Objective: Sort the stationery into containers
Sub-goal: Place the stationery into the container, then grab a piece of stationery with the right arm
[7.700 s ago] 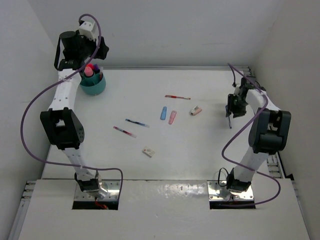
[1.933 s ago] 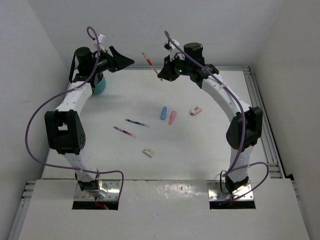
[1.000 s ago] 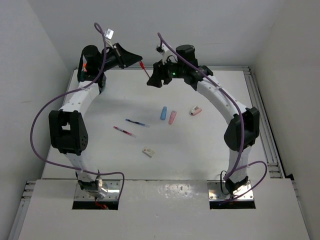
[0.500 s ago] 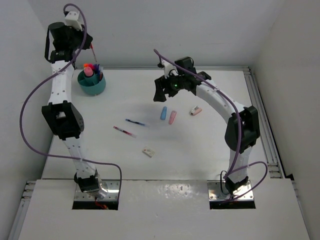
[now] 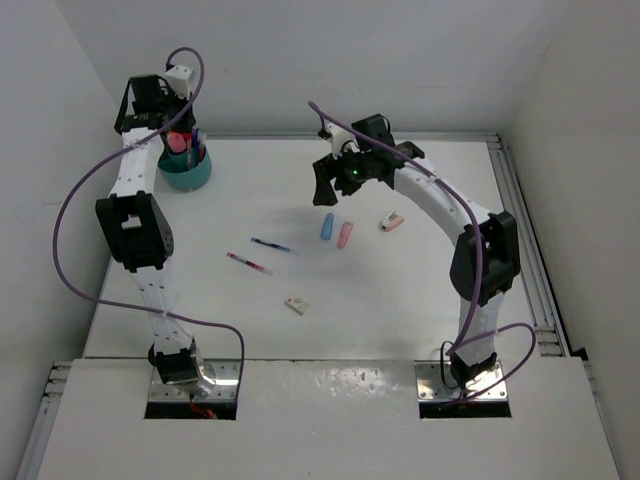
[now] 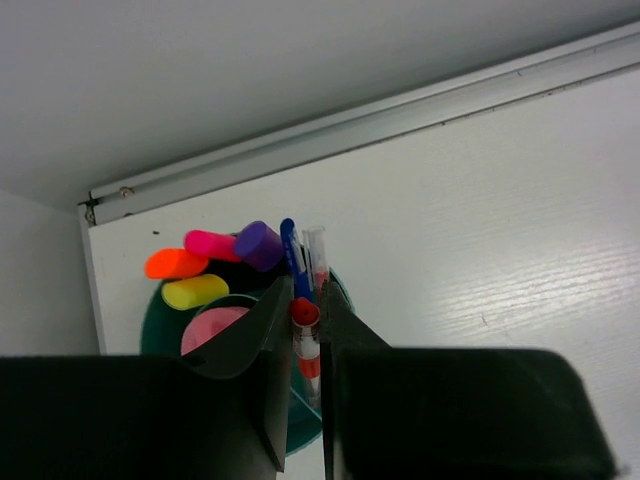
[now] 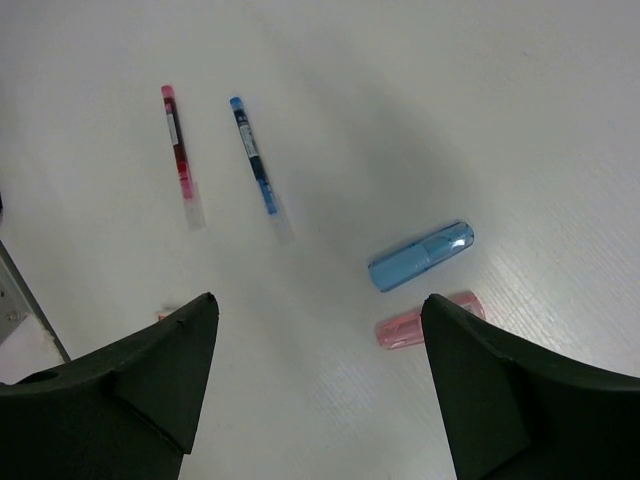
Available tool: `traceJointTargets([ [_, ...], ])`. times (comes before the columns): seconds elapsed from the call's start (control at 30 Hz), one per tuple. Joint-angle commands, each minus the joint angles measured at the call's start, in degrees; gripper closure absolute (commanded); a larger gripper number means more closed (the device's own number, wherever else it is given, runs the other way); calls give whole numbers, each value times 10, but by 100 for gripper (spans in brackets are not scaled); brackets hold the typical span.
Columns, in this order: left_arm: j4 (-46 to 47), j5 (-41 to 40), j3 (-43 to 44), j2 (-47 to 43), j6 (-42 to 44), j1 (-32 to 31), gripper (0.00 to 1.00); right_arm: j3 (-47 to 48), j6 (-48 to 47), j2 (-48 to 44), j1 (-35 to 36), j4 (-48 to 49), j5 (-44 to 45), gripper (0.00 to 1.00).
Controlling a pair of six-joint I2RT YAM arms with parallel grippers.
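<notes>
My left gripper (image 6: 305,302) is shut on a thin red pen (image 6: 306,345), held upright over the teal cup (image 6: 158,322). The cup (image 5: 186,174) holds highlighters with orange (image 6: 172,263), yellow (image 6: 195,291), pink and purple (image 6: 258,245) ends, a blue pen (image 6: 290,255) and a pink tube (image 6: 214,331). My right gripper (image 7: 320,300) is open and empty, hovering above the table. Below it lie a blue eraser (image 7: 420,257) and a pink eraser (image 7: 400,328); further off lie a red pen (image 7: 178,150) and a blue pen (image 7: 252,150).
In the top view a pinkish eraser (image 5: 392,222) lies right of the blue one (image 5: 327,227), and a small pale eraser (image 5: 296,303) lies nearer the front. White walls close in the back and both sides. A metal rail (image 6: 400,105) runs behind the cup.
The left gripper took the red pen from the right gripper in mid-air, swung left and came down over the cup. The right gripper opened and moved over toward the erasers.
</notes>
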Motion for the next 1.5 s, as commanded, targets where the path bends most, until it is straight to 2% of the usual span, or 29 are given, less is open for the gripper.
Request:
traceJointTargets([
  [0.0, 36, 16, -9, -14, 4, 3, 100, 26, -11, 5, -2, -2, 2, 19],
  [0.3, 66, 23, -3, 12, -20, 3, 100, 20, -25, 4, -2, -6, 1, 21],
  [0.43, 60, 24, -8, 15, -23, 3, 93, 24, -48, 12, -1, -12, -7, 22],
  [0.47, 58, 24, -9, 13, -23, 3, 89, 29, -49, 16, 1, -22, -7, 22],
  [0.5, 53, 24, -9, 14, -24, 3, 70, 41, -55, 26, 1, -28, -8, 23],
  [0.57, 46, 23, -11, 11, -30, 3, 51, 52, -59, 36, 8, -39, -10, 25],
  [0.6, 43, 24, -13, 9, -34, 4, 32, 56, -64, 40, 9, -46, -13, 26],
  [0.67, 51, 30, -25, -6, -51, 9, 22, 55, -73, 47, 15, -52, -16, 29],
  [0.83, 98, 59, -85, -91, -103, 22, 21, 38, -91, 60, 45, -39, -12, 35],
  [1.03, 126, 81, -203, -206, -180, 32, 18, 54, -94, 104, 104, -22, -1, 46],
  [1.07, 121, 80, -212, -216, -185, 33, 16, 59, -95, 120, 111, -22, 0, 48],
  [1.13, 107, 74, -226, -244, -197, 39, 3, 73, -101, 135, 132, -22, 9, 51],
  [1.17, 90, 71, -231, -251, -199, 40, 0, 77, -109, 150, 143, -23, 15, 53],
  [1.3, 70, 59, -263, -293, -214, 47, 0, 89, -123, 186, 157, -20, 44, 55],
  [1.47, 91, 59, -350, -345, -214, 47, 0, 95, -138, 215, 168, 5, 113, 55],
])
